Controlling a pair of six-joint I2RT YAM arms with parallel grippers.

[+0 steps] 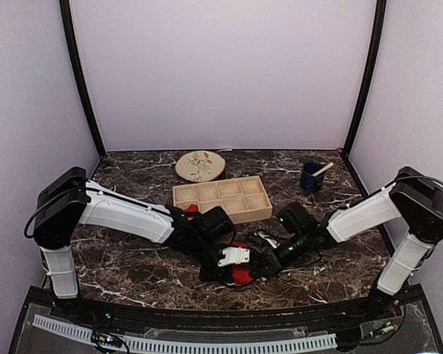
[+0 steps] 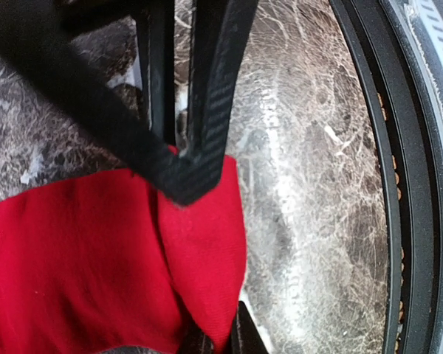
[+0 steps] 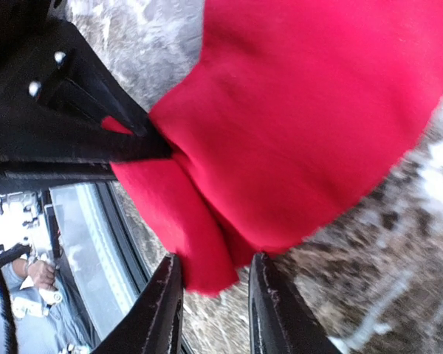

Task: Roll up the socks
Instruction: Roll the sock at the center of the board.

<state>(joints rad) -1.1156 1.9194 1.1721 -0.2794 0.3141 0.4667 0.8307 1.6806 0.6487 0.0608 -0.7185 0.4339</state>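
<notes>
One red sock lies bunched on the marble table near its front edge, between both grippers. My left gripper is shut on a fold of it; in the left wrist view the sock narrows into that gripper. My right gripper reaches in from the right. In the right wrist view the sock hangs a fold between that gripper's narrowly parted fingers, with a small gap on the right side. A second red sock shows only as a small patch behind my left arm, beside the tray.
A wooden compartment tray stands just behind the grippers. A round patterned plate lies farther back. A dark blue cup with a stick in it stands at the back right. The table's black front rail runs close to the sock.
</notes>
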